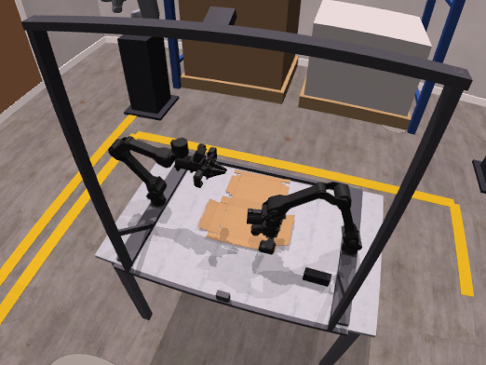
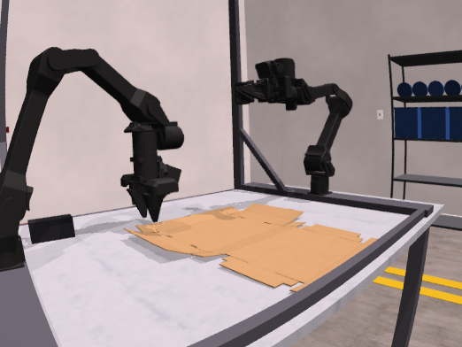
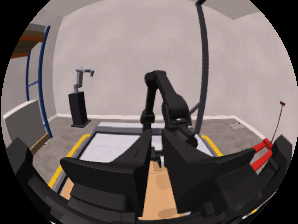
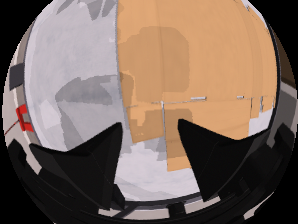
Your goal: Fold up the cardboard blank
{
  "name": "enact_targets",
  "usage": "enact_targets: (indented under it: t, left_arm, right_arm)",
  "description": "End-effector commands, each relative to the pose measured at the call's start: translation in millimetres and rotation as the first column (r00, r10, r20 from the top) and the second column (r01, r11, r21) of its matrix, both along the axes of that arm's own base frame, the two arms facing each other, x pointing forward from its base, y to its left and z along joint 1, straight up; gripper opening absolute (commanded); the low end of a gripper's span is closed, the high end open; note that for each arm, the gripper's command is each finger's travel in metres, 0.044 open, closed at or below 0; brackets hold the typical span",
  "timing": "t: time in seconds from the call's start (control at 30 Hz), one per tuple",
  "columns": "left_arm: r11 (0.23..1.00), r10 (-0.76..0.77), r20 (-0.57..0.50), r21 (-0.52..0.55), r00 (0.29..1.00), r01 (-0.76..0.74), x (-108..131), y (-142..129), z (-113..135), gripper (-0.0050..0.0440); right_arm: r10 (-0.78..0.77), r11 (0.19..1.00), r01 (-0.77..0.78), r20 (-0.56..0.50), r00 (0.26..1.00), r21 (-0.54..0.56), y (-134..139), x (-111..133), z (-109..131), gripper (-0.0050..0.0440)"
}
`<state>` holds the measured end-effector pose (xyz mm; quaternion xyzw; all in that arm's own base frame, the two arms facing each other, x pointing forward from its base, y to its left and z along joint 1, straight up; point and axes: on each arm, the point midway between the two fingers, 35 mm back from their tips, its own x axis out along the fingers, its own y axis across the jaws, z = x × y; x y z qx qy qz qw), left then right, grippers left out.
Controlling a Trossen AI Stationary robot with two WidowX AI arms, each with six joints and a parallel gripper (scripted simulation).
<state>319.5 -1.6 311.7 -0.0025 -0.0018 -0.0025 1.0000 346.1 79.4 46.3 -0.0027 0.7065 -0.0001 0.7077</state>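
The flat cardboard blank [image 1: 256, 183] [image 2: 274, 248] [image 3: 160, 195] [image 4: 220, 60] lies spread out on the pale table [image 1: 186, 265] [image 2: 88, 301] [image 3: 107, 145] [image 4: 45, 75], between the two arms; its base is down, its long walls and lid are not standing, and its outer flaps lie flat or nearly so, with one edge under the right gripper raised a little over its own shadow.

The right gripper [image 1: 268, 235] [image 2: 150, 217] [image 4: 150, 125] points down just above that edge of the blank; its fingers stand moderately wide apart, with nothing between them, and their shadows fall near the blank's creases and slots.

The left gripper [image 1: 225, 170] [image 2: 236, 93] [image 3: 156, 133] is held level, higher than the blank and off to its far side from the right arm's base; its fingers are close together, leaving only a narrow gap, and they hold nothing; they are well apart from the cardboard.

A black box [image 1: 317, 277] [image 2: 51, 228] sits on the table apart from the blank, near the right arm's base; a dark frame [image 1: 59, 107] [image 2: 235, 102] stands around blank, arms and box.
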Motion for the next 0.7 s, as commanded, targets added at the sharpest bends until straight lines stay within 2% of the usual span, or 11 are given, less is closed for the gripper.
enact_targets:
  t: [0.0,0.07,0.13,0.2,0.27,0.43,0.63,0.67]
  left_arm:
    - [0.999,-0.025,-0.124,-0.024,0.992,0.022,17.1,-8.5,-18.8,0.0119]
    - [0.998,-0.050,-0.273,-0.048,0.961,0.038,31.4,-18.3,-46.9,0.0167]
    - [0.998,-0.050,-0.273,-0.048,0.961,0.038,31.4,-18.3,-46.9,0.0167]
    - [0.997,-0.071,-0.420,-0.069,0.905,0.046,41.3,-28.7,-76.8,0.0215]
    - [0.995,-0.087,-0.517,-0.085,0.851,0.050,49.0,-38.1,-97.9,0.0254]
    - [0.994,-0.101,-0.710,-0.098,0.697,0.043,50.9,-54.3,-144.5,0.0254]
    - [0.996,-0.089,-0.886,-0.087,0.456,0.025,40.8,-72.0,-196.2,0.0254]
    - [0.996,-0.089,-0.886,-0.087,0.456,0.025,40.8,-72.0,-196.2,0.0254]
  right_arm:
    - [-0.004,1.000,0.003,0.024,1.000,0.010,2.4,5.6,9.3,0.0251]
    - [-0.004,1.000,0.003,0.024,1.000,0.010,2.4,5.6,9.3,0.0251]
    - [-0.004,1.000,0.003,0.024,1.000,0.010,2.4,5.6,9.3,0.0251]
    - [-0.004,1.000,0.003,0.024,1.000,0.010,2.4,5.6,9.3,0.0251]
    - [-0.004,1.000,0.003,0.024,1.000,0.010,2.4,5.6,9.3,0.0251]
    - [-0.004,1.000,0.003,0.024,1.000,0.010,2.4,5.6,9.3,0.0251]
    - [-0.004,1.000,0.003,0.024,1.000,0.010,2.4,5.6,9.3,0.0251]
    - [-0.004,1.000,0.003,0.024,1.000,0.010,2.4,5.6,9.3,0.0251]
